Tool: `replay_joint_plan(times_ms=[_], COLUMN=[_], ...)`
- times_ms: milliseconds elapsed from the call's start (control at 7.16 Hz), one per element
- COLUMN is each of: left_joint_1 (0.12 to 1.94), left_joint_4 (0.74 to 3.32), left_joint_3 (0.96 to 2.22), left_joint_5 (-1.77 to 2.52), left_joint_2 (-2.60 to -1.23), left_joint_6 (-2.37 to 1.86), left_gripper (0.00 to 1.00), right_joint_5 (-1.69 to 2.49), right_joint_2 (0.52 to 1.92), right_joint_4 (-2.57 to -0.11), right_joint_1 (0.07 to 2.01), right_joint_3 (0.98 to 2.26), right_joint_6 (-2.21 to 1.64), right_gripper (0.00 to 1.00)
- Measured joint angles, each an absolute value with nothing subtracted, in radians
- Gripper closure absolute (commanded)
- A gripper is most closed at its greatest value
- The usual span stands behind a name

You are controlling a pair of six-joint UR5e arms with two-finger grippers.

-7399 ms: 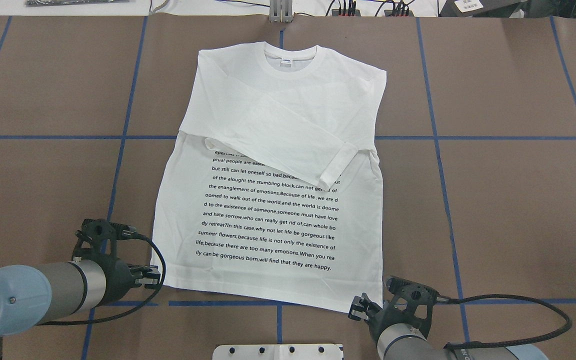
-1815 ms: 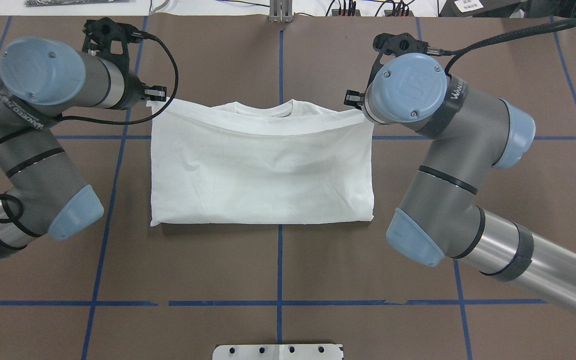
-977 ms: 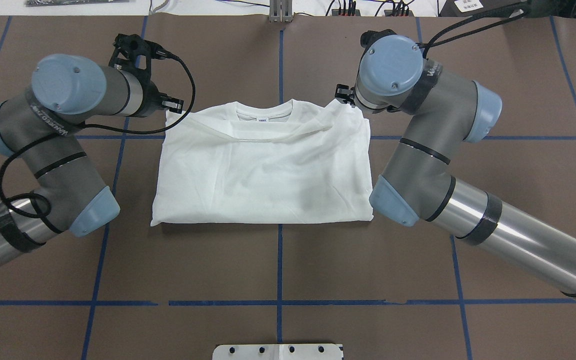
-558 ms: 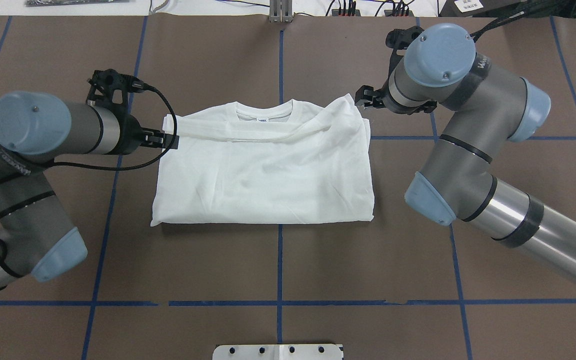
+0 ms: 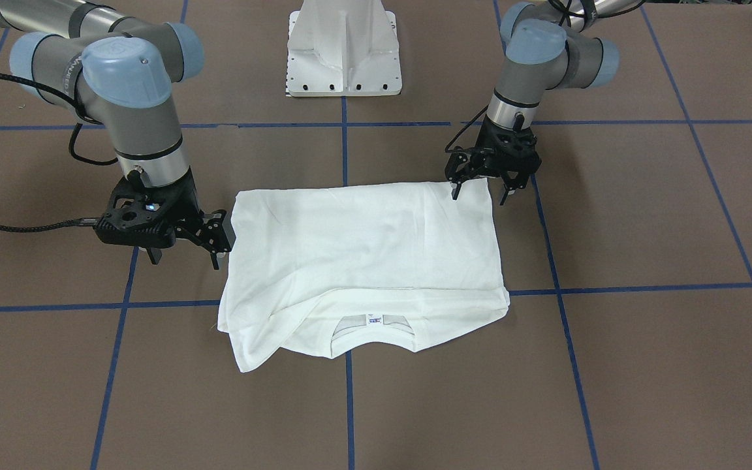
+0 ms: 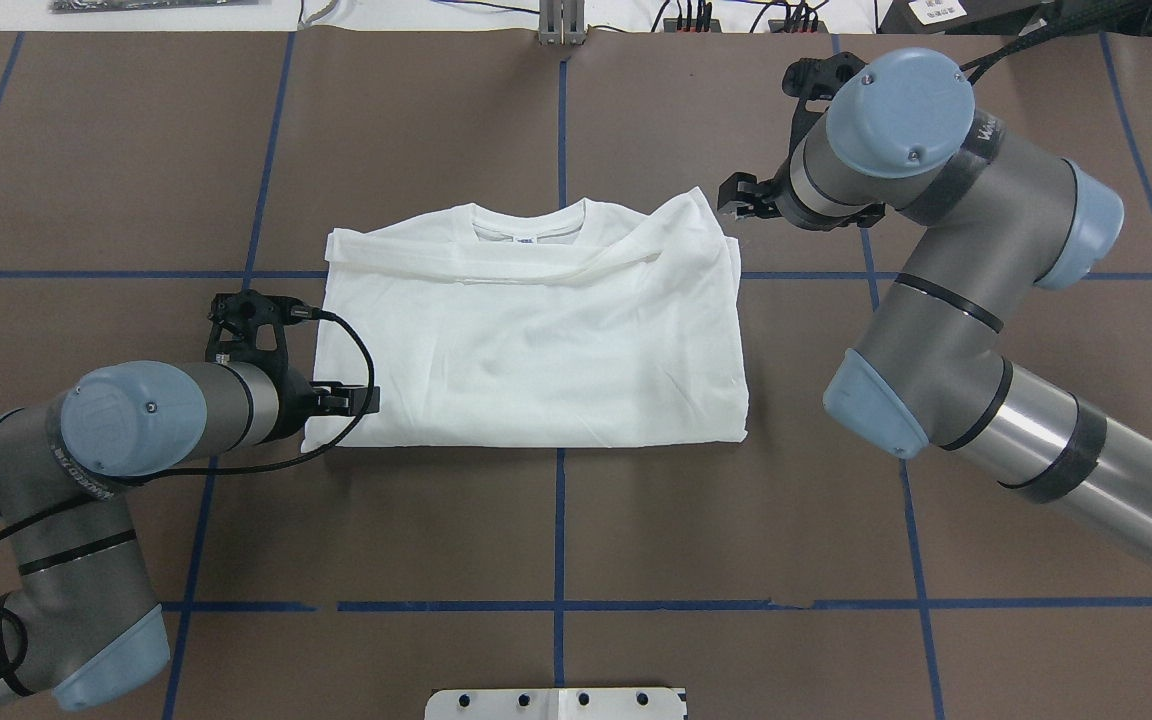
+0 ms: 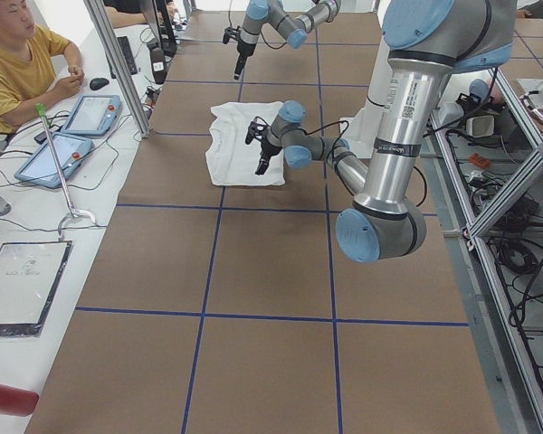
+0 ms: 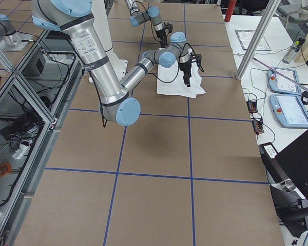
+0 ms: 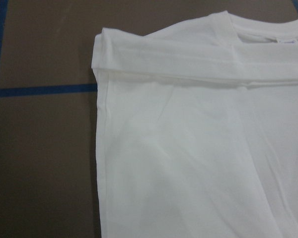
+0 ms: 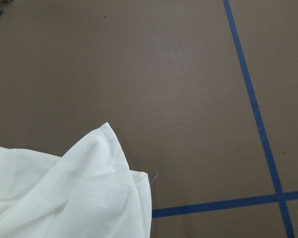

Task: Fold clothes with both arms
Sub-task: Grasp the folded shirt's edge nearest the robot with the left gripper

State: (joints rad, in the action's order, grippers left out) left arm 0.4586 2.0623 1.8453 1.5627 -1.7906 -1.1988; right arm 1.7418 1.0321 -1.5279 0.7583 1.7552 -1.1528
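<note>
The white T-shirt (image 6: 536, 350) lies folded in half on the brown table, print hidden, collar and label (image 6: 526, 228) at its far edge. It also shows in the front view (image 5: 363, 241). Its top layer is rumpled along the collar, and the far right corner (image 10: 104, 148) is bunched. My left gripper (image 6: 361, 400) is open at the shirt's near left corner. In the front view (image 5: 478, 194) one prong is over the cloth and one is beside it. My right gripper (image 6: 739, 197) is open and empty just off the far right corner, and shows in the front view (image 5: 219, 243).
The white pedestal base (image 5: 343, 46) stands at the robot's side of the table. Blue tape lines (image 6: 558, 520) cross the brown surface. An operator (image 7: 18, 63) and tablets (image 7: 72, 136) are at a side desk. Bare table lies around the shirt.
Both grippers carried the hem up to the collar and let go. In the last half second my left gripper swung from the far left corner to the near left corner. The right one hardly moved.
</note>
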Motion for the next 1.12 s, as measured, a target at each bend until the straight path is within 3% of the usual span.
replay_joint_plan(times_ms=[140,419,1117], left_joint_1=[0.437,0.386,0.411], left_joint_4=[2.062,2.061,2.029], left_joint_3=[1.845,1.844,1.944], left_joint_5=[1.56,1.556,1.559], left_joint_2=[-1.784,-1.773,-1.733], left_joint_6=[-1.218,-1.282,-1.258], left_gripper=[0.29,1.0,1.0], right_joint_5=[1.741,1.741,1.743], right_joint_2=[1.033,1.034,1.033], right_joint_4=[-1.528,-1.528,-1.527], right_joint_1=[0.758,0.758,0.757], right_joint_3=[1.757,1.759,1.76], right_joint_6=[-1.154,-1.155,-1.159], right_gripper=[0.0,0.0,0.0])
